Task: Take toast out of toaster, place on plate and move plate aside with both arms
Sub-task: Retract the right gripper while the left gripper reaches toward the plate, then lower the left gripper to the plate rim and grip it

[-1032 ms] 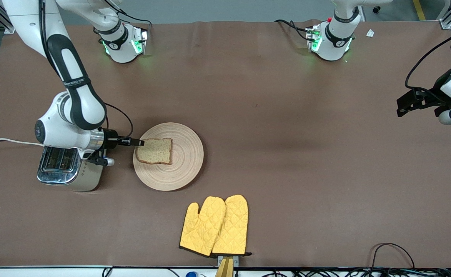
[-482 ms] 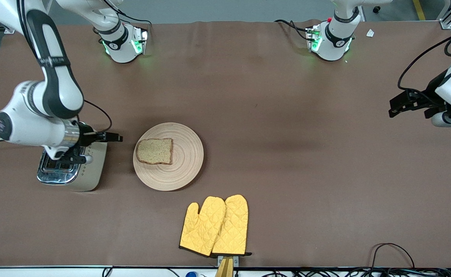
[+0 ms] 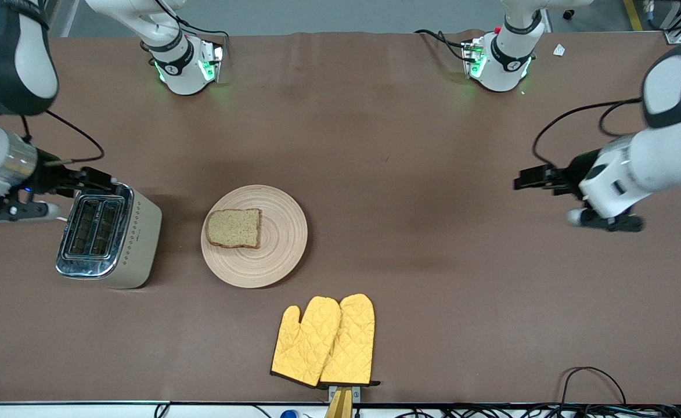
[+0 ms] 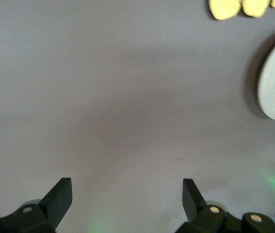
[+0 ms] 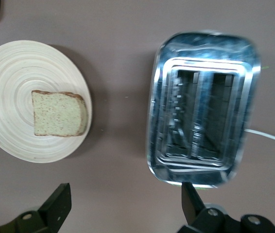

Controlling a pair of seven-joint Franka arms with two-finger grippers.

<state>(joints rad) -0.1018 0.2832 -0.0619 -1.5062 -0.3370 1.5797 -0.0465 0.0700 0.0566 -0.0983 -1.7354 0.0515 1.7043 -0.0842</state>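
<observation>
Done: I see toast (image 3: 234,228) lying on plate (image 3: 254,235), toaster (image 3: 107,235) slots empty.
Left: plate not yet moved aside.
Right gripper (image 3: 97,181): over toaster, jaws wide, empty.
Left gripper (image 3: 527,177): over bare desk (image 3: 410,232), jaws wide, empty.

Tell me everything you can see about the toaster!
The toaster is a small box with a shiny silver top and beige sides dotted with a little pattern. Its two slots look empty. A white cord comes out of it. It stands upright on the brown table, beside the wooden plate, toward the right arm's end. Nothing is gripping it; the right gripper hangs open just above its edge.
</observation>
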